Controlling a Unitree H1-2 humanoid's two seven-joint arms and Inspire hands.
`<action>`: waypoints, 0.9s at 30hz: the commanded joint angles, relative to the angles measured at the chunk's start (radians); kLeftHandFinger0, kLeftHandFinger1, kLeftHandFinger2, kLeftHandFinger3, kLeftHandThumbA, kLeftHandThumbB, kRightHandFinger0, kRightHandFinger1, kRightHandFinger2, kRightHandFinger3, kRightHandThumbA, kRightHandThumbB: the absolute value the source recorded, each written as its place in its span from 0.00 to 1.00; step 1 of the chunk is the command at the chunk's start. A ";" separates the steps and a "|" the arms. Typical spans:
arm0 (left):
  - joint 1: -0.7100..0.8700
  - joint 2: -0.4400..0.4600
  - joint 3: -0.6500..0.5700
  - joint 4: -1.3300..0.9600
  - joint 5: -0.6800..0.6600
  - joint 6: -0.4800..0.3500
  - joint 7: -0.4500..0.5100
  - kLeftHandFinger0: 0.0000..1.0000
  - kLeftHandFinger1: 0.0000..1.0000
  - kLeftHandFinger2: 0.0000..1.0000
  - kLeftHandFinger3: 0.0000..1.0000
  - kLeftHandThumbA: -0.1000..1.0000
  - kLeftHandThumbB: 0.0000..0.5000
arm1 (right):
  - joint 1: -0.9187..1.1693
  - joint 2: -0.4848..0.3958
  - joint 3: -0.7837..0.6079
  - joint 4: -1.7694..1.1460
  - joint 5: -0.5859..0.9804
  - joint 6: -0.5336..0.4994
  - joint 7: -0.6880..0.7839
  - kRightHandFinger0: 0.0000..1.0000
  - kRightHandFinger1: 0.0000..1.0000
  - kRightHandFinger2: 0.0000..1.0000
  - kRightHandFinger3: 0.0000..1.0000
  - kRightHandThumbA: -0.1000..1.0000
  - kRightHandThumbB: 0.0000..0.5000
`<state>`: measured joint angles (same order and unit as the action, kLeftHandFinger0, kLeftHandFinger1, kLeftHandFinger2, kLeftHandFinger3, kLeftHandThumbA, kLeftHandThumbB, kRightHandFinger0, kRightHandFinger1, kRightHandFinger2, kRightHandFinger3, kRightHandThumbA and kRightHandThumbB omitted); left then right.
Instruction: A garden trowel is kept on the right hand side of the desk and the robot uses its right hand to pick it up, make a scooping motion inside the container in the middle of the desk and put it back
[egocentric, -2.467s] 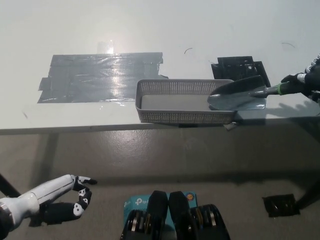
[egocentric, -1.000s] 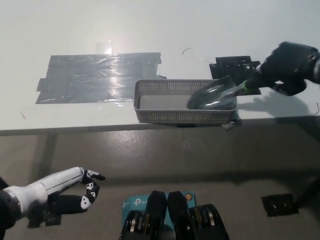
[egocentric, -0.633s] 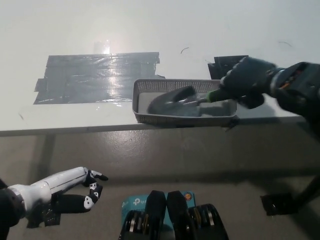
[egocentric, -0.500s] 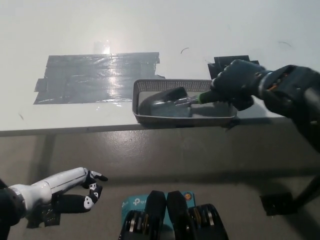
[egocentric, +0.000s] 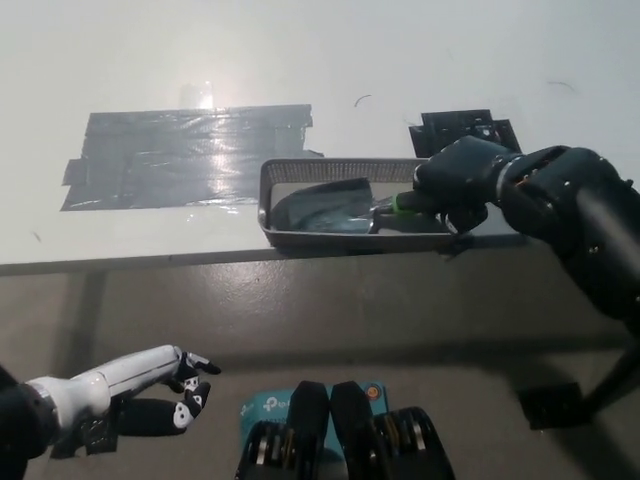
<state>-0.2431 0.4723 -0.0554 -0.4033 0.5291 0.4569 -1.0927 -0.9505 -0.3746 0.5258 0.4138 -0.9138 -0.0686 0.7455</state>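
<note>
A grey mesh container (egocentric: 275, 235) sits at the desk's front edge, near the middle. My black right hand (egocentric: 462, 180) is shut on the green-banded handle of the garden trowel (egocentric: 330, 205), just over the container's right end. The trowel's grey blade lies inside the container, reaching towards its left end. My white left hand (egocentric: 150, 385) rests low at the lower left, below the desk, with its fingers apart and nothing in it.
A large patch of grey tape (egocentric: 180, 155) covers the white desk (egocentric: 120, 230) left of the container. A black tape mark (egocentric: 465, 128) lies behind my right hand. A black patch (egocentric: 550, 405) is on the floor at lower right.
My right hand swept the trowel leftwards from the container's right end and lowered its blade deep into the container. The view shifted slightly. The left hand stayed low.
</note>
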 joint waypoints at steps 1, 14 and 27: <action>0.015 0.012 0.008 -0.008 -0.008 0.013 0.022 0.88 0.83 0.90 1.00 1.00 0.85 | -0.041 -0.034 -0.099 -0.008 0.152 0.064 0.059 0.00 0.38 0.64 0.05 0.00 0.35; 0.062 0.004 0.015 -0.005 0.000 0.013 0.039 0.94 0.85 0.89 1.00 1.00 0.91 | -0.234 -0.136 -0.272 0.114 0.357 0.067 0.122 0.00 0.25 0.40 0.19 0.00 0.37; 0.077 -0.004 0.015 -0.004 -0.003 0.013 0.063 0.97 0.82 0.84 1.00 1.00 0.96 | -0.216 -0.170 -0.344 0.217 0.398 0.067 -0.014 0.00 0.13 0.31 0.13 0.00 0.30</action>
<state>-0.1665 0.4639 -0.0488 -0.4032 0.5277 0.4569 -1.0682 -1.1388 -0.4973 0.2069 0.6302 -0.5516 0.0144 0.8256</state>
